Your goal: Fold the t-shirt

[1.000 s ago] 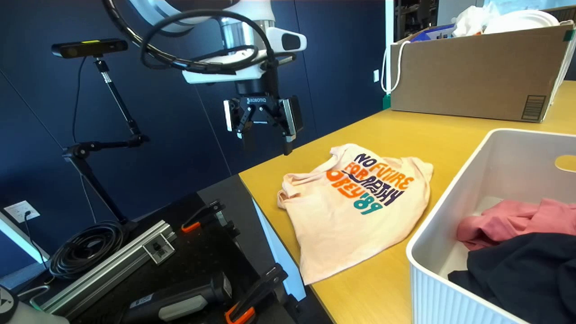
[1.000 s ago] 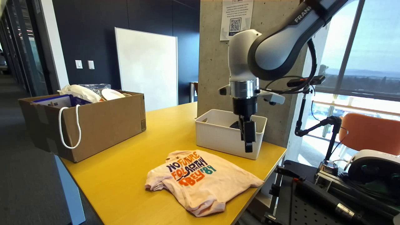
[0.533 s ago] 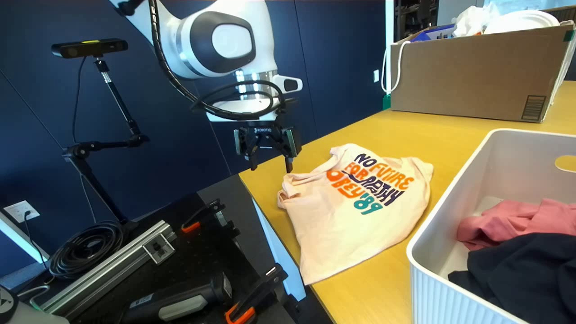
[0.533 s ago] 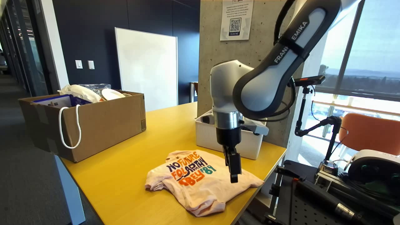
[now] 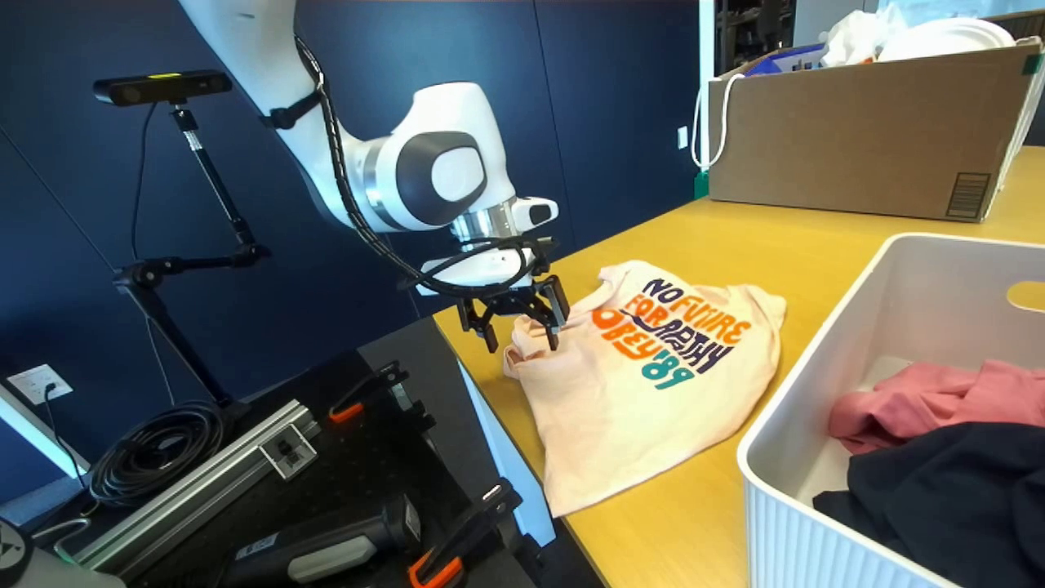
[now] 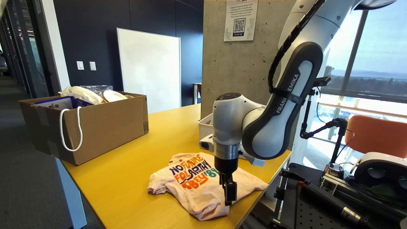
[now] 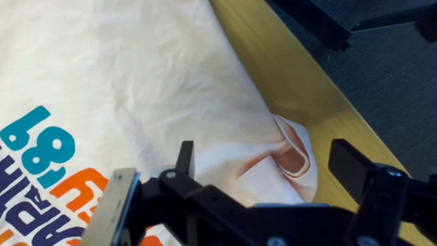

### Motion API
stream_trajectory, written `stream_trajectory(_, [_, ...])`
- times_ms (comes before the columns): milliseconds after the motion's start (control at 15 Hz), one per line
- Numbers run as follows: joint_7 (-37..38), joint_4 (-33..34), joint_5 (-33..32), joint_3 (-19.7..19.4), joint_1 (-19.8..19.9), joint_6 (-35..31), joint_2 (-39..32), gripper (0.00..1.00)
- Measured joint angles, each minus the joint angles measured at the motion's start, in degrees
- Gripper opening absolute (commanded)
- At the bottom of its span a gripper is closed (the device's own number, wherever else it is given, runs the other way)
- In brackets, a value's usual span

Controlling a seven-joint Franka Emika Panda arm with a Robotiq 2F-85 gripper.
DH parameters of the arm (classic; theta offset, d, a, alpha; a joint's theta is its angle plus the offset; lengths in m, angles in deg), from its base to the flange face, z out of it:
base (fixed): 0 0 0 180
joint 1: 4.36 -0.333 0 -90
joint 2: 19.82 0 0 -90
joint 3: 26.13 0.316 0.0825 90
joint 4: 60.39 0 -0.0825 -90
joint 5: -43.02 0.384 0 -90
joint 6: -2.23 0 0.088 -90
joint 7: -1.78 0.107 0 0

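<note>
While the fingers [image 7: 350,171] stand wide apart over the crumpled corner of the shirt [image 5: 645,384], I cannot tell whether they touch it. The shirt lies on the smooth yellow tabletop [image 5: 800,245], close to its edge; the cream fabric is softly wrinkled, with rounded letters in orange, teal and dark purple. At this corner it curls into a hollow loop. A white bin [image 5: 784,539] with ribbed walls holds a pink cloth [image 5: 939,400] and a dark cloth [image 5: 955,498] in soft heaps; well apart stands a cardboard box [image 6: 105,130].
</note>
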Motion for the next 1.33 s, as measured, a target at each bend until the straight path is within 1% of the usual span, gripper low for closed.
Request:
stream_trajectory(267, [3.9,1.1,-3.8,-3.2,-4.2,-4.7,-1.6,1.0])
stream_trajectory(400, [5.2,2.2,-4.4,-4.2,-5.7,-5.9,-2.3,1.0])
stream_trajectory(933, [7.1,7.6,-4.4,-4.3,-7.9,-6.5,-7.4,1.0])
stream_trajectory(1067, [7.7,7.6,-4.4,-4.2,-8.6,-6.5,-7.5,0.74])
stream_trajectory(1133, [7.9,7.5,-4.4,-4.1,-9.0,-6.5,-7.5,0.68])
stream_trajectory(1333, [8.6,7.3,-4.4,-4.1,-9.9,-6.5,-7.5,0.42])
